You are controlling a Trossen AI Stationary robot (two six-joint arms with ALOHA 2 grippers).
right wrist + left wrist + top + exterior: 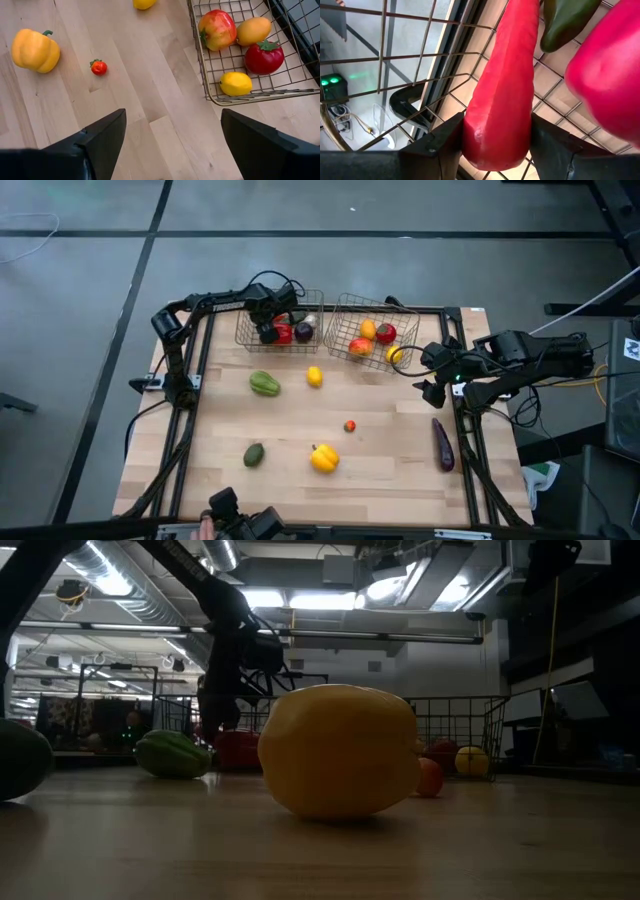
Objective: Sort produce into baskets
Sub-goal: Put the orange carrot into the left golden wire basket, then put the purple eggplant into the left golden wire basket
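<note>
Produce here looks like light, stiff, smooth plastic, apt to slip, so the middle is the best hold. The left gripper (497, 145) has its jaws clenched on a long red tapered pepper (502, 85) over the left wire mesh basket (245, 335). The right gripper (172, 137) hovers with jaws spread near the right wire basket (340, 340), which holds four pieces. Six more lie on the wooden bench (290, 425).

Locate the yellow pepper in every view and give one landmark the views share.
High view: yellow pepper on the table, low centre.
Low view: fills the centre foreground.
Left wrist view: not in it.
Right wrist view: upper left.
Shared landmark: the small red tomato beside it, also in the right wrist view.
</note>
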